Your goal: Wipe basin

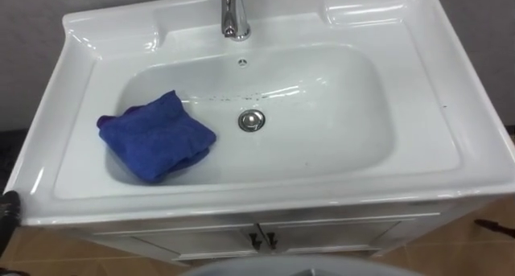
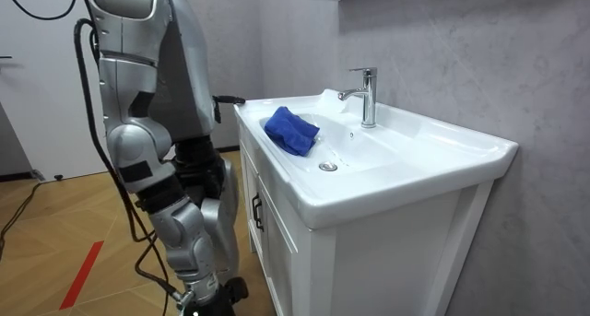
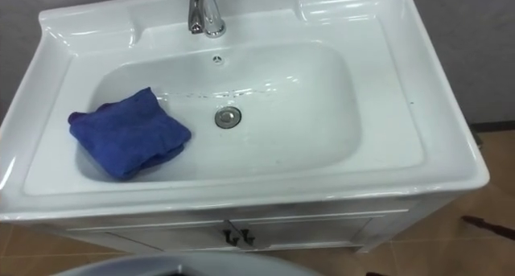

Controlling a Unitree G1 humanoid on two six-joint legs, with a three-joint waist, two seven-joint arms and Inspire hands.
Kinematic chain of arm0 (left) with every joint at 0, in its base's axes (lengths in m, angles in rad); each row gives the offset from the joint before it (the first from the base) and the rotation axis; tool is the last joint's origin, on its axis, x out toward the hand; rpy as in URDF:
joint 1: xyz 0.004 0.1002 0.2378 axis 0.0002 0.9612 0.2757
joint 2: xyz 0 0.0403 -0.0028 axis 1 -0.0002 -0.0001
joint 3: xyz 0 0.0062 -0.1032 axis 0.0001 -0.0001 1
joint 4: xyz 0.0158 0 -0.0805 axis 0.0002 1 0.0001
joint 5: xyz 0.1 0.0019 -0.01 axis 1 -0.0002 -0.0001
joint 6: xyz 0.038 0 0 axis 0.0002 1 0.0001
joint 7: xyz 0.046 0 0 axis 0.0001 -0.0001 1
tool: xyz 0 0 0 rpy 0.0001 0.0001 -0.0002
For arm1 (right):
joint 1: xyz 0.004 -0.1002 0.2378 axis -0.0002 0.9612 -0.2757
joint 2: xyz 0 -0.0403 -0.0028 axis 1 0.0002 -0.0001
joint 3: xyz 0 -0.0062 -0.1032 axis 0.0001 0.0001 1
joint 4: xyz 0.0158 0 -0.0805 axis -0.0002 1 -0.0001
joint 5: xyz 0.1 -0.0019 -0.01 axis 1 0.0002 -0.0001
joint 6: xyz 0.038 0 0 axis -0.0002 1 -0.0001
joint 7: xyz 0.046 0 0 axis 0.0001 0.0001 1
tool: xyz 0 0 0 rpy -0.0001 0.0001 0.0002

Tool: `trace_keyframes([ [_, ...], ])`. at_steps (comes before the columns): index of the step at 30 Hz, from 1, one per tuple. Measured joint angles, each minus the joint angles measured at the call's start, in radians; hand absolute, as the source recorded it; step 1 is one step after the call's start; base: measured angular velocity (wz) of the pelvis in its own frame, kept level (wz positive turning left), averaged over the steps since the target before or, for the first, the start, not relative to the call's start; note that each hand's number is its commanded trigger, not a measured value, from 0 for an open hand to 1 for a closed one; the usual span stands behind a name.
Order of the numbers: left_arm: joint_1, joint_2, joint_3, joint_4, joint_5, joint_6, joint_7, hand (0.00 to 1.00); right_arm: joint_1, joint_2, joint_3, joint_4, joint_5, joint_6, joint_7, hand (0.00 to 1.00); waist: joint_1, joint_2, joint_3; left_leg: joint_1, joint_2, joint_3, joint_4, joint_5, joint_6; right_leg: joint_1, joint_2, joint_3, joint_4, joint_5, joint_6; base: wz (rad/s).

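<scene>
Left robot hand, state unclear, at basin front-left corner; blue cloth inside, apart.

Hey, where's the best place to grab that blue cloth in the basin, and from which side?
Probably pinch the blue cloth at its bunched middle, coming down from above; it lies folded on the basin bowl's left slope, edges flat against it.

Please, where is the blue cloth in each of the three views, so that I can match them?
Left eye view: the blue cloth lies in the left part of the basin, left of the drain.
Room view: upper middle, in the bowl, on the view's left of the faucet.
Right eye view: left of centre, left of the drain.
Shared landmark: the faucet.
</scene>
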Motion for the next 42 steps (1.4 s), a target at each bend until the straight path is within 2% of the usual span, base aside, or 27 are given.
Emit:
trace_keyframes([
  [3,0.000,0.000,-0.007,-0.016,-0.001,-0.001,0.028,0.00,0.004,0.012,0.000,0.003,0.000,-0.011,0.003,0.00,0.000,-0.005,0.0008,-0.007,0.001,0.002,0.001,0.000,0.000,-0.012,0.001,0.005,0.001,-0.002,-0.001,-0.04],
  [9,0.000,0.002,-0.009,0.000,0.001,-0.011,0.033,0.00,0.022,0.022,-0.001,0.020,-0.037,-0.021,0.033,0.00,-0.002,0.000,0.0037,-0.007,0.001,0.013,0.001,0.000,0.000,-0.012,0.003,0.010,-0.001,-0.001,-0.002,0.00],
  [13,-0.009,0.002,-0.018,0.006,0.048,-0.024,0.063,0.00,0.013,0.024,-0.009,0.021,-0.084,-0.041,0.050,0.00,-0.026,0.003,0.0062,-0.006,0.002,0.006,0.002,0.000,0.000,-0.004,0.004,0.002,-0.001,0.000,-0.003,0.06],
  [14,-0.010,0.001,-0.032,0.004,0.060,-0.033,0.092,0.00,0.005,0.028,-0.008,0.021,-0.091,-0.045,0.051,0.00,-0.039,0.001,0.0082,-0.005,0.003,0.006,0.002,0.000,0.000,0.000,0.003,-0.003,-0.002,0.000,-0.003,0.19],
  [15,-0.022,0.001,-0.048,0.000,0.078,-0.045,0.126,0.00,-0.004,0.033,-0.005,0.021,-0.096,-0.050,0.056,0.00,-0.058,-0.002,0.0155,-0.005,0.003,0.006,0.002,0.000,0.000,0.006,0.002,-0.012,-0.005,0.000,-0.003,0.22],
  [18,-0.064,0.001,-0.096,-0.003,0.136,-0.060,0.220,0.00,-0.035,0.036,0.031,0.030,-0.097,-0.070,0.075,0.00,-0.087,-0.010,0.0264,-0.026,0.003,0.006,0.003,0.000,0.000,-0.004,0.000,-0.031,-0.017,0.000,-0.003,0.27],
  [19,-0.071,0.000,-0.104,-0.005,0.151,-0.062,0.236,0.00,-0.046,0.038,0.031,0.038,-0.098,-0.073,0.079,0.00,-0.089,-0.012,0.0277,-0.030,0.003,0.004,0.003,0.000,0.000,-0.006,0.000,-0.032,-0.017,0.000,-0.003,0.15],
  [21,-0.094,-0.002,-0.113,-0.033,0.213,-0.066,0.298,0.00,-0.074,0.047,0.032,0.053,-0.109,-0.087,0.093,0.00,-0.087,-0.024,0.0354,-0.035,0.003,0.003,0.003,0.000,0.000,-0.010,0.000,-0.036,-0.018,0.000,-0.002,0.07],
  [22,-0.096,-0.002,-0.114,-0.042,0.220,-0.069,0.311,0.00,-0.077,0.048,0.032,0.056,-0.110,-0.094,0.096,0.00,-0.088,-0.027,0.0362,-0.036,0.003,0.003,0.004,0.000,0.000,-0.010,0.000,-0.037,-0.018,0.000,-0.002,0.00],
  [25,-0.097,-0.002,-0.116,-0.097,0.240,-0.084,0.356,0.00,-0.080,0.049,0.046,0.070,-0.107,-0.131,0.111,0.00,-0.082,-0.036,0.0367,-0.037,0.003,0.003,0.005,0.000,0.000,-0.007,0.000,-0.040,-0.018,0.002,0.000,0.00],
  [26,-0.095,-0.001,-0.114,-0.143,0.243,-0.085,0.371,0.00,-0.078,0.051,0.049,0.084,-0.100,-0.144,0.122,0.00,-0.080,-0.037,0.0327,-0.037,0.003,0.000,0.007,0.000,0.000,-0.007,0.000,-0.039,-0.019,0.002,0.000,0.00],
  [29,-0.098,0.003,-0.094,-0.251,0.244,-0.097,0.421,0.00,-0.074,0.057,0.049,0.089,-0.100,-0.157,0.129,0.00,-0.082,-0.044,0.0316,-0.034,0.001,-0.006,0.012,0.000,0.000,0.009,-0.001,-0.040,-0.022,0.002,0.000,0.00],
  [31,-0.102,0.021,-0.091,-0.297,0.244,-0.103,0.450,0.00,-0.066,0.058,0.049,0.087,-0.100,-0.165,0.130,0.00,-0.084,-0.041,0.0307,-0.031,0.001,-0.008,0.015,-0.001,0.000,0.014,-0.002,-0.040,-0.022,0.004,0.002,0.00],
  [33,-0.103,0.056,-0.087,-0.344,0.243,-0.114,0.470,0.00,-0.057,0.062,0.055,0.087,-0.097,-0.165,0.131,0.00,-0.080,-0.032,0.0307,-0.023,0.001,-0.006,0.015,-0.001,0.000,0.022,-0.002,-0.035,-0.024,0.005,0.003,-0.03],
  [38,-0.114,0.083,-0.012,-0.396,0.240,-0.125,0.490,0.00,-0.052,0.062,0.068,0.087,-0.093,-0.165,0.139,0.00,-0.077,-0.009,0.0292,-0.014,-0.001,-0.005,0.014,-0.001,0.000,0.019,-0.002,-0.024,-0.024,0.006,0.004,-0.11],
  [42,-0.113,0.093,0.035,-0.473,0.241,-0.139,0.518,0.00,-0.045,0.062,0.070,0.087,-0.082,-0.160,0.136,0.00,-0.068,-0.002,0.0273,-0.013,-0.001,-0.005,0.011,-0.001,0.000,0.019,-0.002,-0.026,-0.024,0.007,0.004,0.01],
])
